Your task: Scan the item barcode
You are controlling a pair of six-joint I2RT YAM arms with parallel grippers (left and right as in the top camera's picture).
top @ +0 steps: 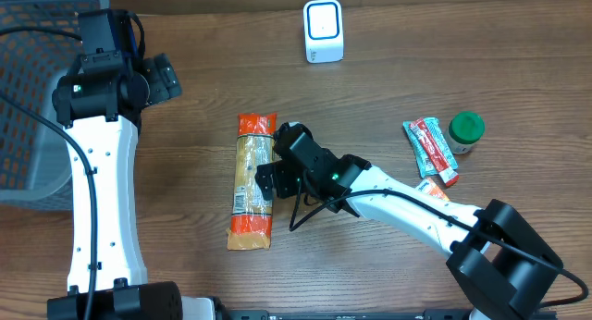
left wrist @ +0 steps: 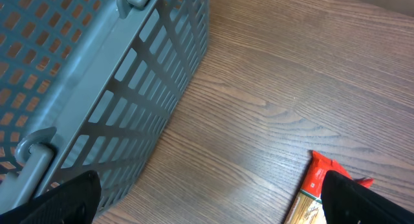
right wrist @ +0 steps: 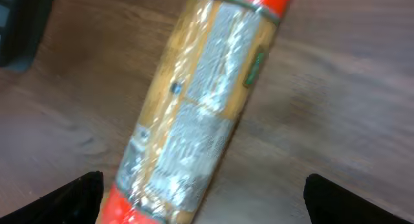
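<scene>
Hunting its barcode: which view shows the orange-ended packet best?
Overhead: nearly the whole packet lies in view, both orange ends included. Right wrist is closer but blurred and cropped; left wrist catches only one orange end.

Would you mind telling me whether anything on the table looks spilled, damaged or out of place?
Nothing stands out: the pack lies flat and looks intact, and nothing has spilled around the scanner, bars or jar.

surf: worktop (top: 416,70) brown wood-grain, matte, grain runs left-right | light: even, soft, weak shadows | far left: grey plastic lattice basket (top: 23,107) w/ rim handles, on worktop, cut off by frame edge
</scene>
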